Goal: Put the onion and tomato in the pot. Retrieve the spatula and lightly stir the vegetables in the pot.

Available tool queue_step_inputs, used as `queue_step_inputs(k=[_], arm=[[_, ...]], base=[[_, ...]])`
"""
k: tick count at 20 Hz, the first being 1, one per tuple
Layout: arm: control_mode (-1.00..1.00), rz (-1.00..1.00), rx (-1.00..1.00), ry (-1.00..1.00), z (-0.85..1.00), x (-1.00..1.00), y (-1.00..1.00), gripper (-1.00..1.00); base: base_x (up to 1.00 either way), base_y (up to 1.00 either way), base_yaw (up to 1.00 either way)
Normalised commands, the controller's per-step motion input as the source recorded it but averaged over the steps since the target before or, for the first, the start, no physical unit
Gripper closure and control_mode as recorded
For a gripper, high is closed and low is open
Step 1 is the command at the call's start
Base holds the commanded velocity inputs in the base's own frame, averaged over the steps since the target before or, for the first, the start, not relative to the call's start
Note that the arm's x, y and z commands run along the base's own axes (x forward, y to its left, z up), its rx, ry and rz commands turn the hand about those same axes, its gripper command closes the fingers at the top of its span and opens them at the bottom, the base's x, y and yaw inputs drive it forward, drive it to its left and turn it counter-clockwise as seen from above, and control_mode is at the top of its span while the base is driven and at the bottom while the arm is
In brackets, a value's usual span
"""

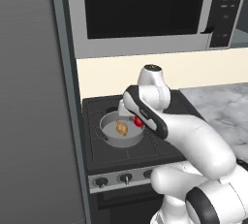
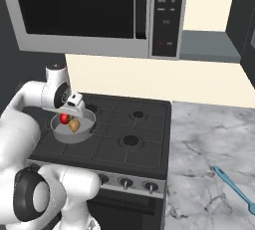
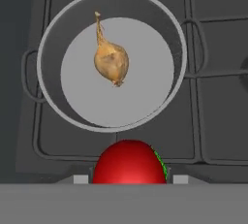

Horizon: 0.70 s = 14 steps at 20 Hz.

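Hand view: onion [image 3: 111, 62] lying inside pot [image 3: 51, 39], upper centre. End effector [image 3: 128, 179] clamping tomato [image 3: 128, 165] at lower centre, hovering above pot rim; drop pending. Right base view: spatula [image 2: 235, 188] waiting on bench [image 2: 209, 139], lower right; stirring remaining.

**No readable text**

Nothing in these pictures can be read as a word, brand or number. The microwave [image 2: 89, 15] has a control panel [image 2: 167, 10] on its right side carrying rows of small pale marks and a tiny red dot, all too small and blurred to make out. In the left base view the same panel [image 1: 227, 9] shows faint light dashes and a red spot, equally illegible. The stove knobs [image 2: 124, 182] bear no markings that can be told. The pot [image 3: 53, 39], onion [image 3: 111, 63] and tomato [image 3: 128, 162] carry no label.
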Motion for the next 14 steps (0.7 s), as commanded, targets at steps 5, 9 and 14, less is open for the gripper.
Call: queue_step_inputs(k=[5,9,14], arm=[[-1.0,0.06,-0.06,0.01,-0.16,0.51,0.18,1.0],[-1.0,0.02,-0.01,0.0,-0.19,0.58,0.01,1.0],[-1.0,0.0,0.0,0.02,-0.3,0.12,0.01,1.0]], base=[[0.0,0.0,0.0],[0.0,0.0,0.0],[0.0,0.0,0.0]])
